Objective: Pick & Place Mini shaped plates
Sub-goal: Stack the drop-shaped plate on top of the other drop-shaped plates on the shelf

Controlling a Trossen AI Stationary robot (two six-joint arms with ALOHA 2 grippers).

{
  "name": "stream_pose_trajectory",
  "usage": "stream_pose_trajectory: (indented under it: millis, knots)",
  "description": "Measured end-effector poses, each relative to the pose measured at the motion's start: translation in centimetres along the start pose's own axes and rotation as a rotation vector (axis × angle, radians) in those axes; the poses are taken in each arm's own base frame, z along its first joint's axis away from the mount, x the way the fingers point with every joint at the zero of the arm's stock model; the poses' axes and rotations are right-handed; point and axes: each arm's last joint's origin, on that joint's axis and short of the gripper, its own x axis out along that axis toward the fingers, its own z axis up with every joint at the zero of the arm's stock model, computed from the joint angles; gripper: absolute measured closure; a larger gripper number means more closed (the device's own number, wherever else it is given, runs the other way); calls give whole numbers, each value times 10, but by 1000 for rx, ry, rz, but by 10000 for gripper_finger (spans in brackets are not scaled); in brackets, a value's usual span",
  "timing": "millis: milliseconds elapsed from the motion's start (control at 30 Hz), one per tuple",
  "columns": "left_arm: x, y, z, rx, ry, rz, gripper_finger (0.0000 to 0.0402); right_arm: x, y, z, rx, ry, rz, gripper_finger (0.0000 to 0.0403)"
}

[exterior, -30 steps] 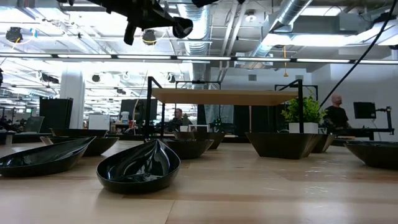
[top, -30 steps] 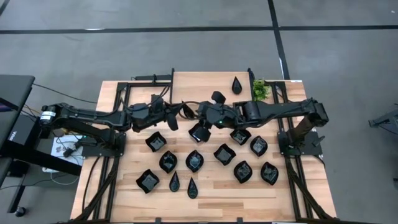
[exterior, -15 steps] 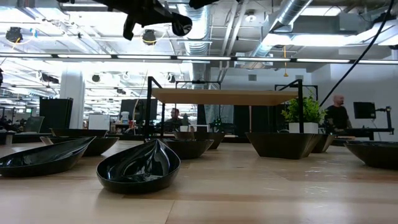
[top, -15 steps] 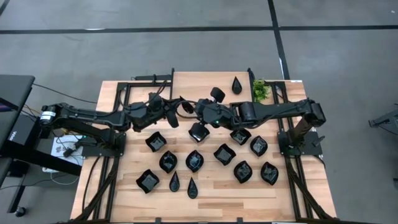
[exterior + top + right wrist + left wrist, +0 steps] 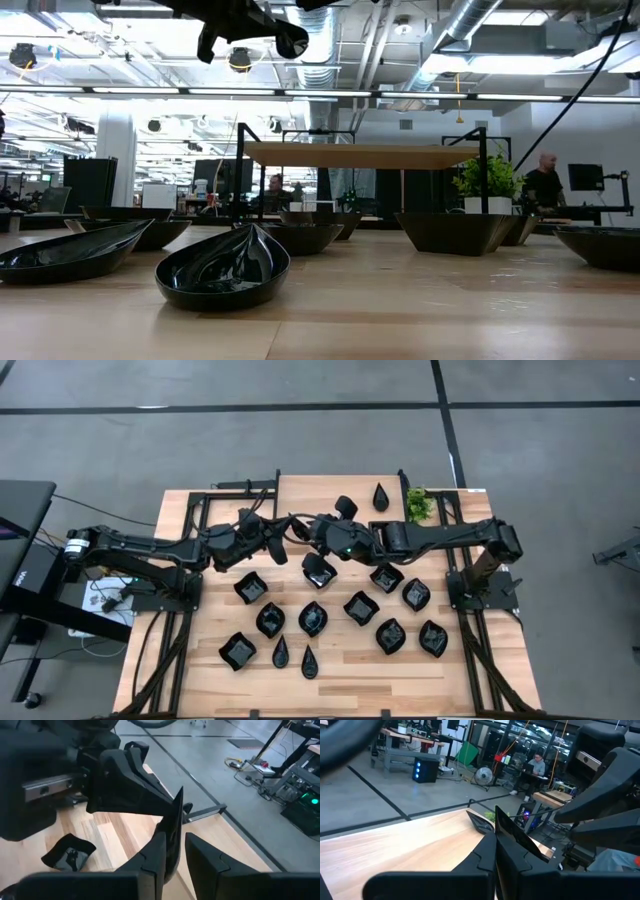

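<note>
Above the middle of the wooden worktop [image 5: 340, 660], toward its far half, the two dark arms meet tip to tip. The right gripper [image 5: 174, 851] has its two fingers part open around a thin black plate [image 5: 175, 827], which stands on its edge between them; in the high view this gripper [image 5: 318, 532] sits just at 12 o'clock from a free plate [image 5: 319, 570]. The left gripper [image 5: 290, 535] comes from 9 o'clock and stops just beside the right one. Its fingers [image 5: 490, 857] are fully closed, pressed against each other, and a thin dark edge shows just past their tips; they hold this same plate.

The other mini shaped plates lie flat on the near half of the worktop, spread in loose rows and apart from each other: wavy-edged square ones such as at 8 o'clock [image 5: 237, 651] and near the middle [image 5: 360, 606], round leaf ones [image 5: 313, 618], and narrow teardrop ones at 6 o'clock [image 5: 309, 661]. One teardrop plate [image 5: 381, 495] lies alone at 12 o'clock, near the far edge, just beside a small green plant [image 5: 418, 506].

From the low view a glossy teardrop plate [image 5: 222, 268] is nearest to the camera, and more plates stand behind it at both sides. Both arms hang high above, mostly out of the picture. Far in the room behind, a person [image 5: 544, 185] is at 3 o'clock.
</note>
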Motion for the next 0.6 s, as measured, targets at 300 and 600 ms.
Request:
stream_pose_trajectory:
  millis: [300, 600]
  knots:
    - [0, 0, 0, -3, -4, -1, 397, 14, 7, -5, -2, 5, 1, 334]
    - [1, 0, -2, 3, 4, 1, 397, 16, 8, 3, -24, 0, -32, 334]
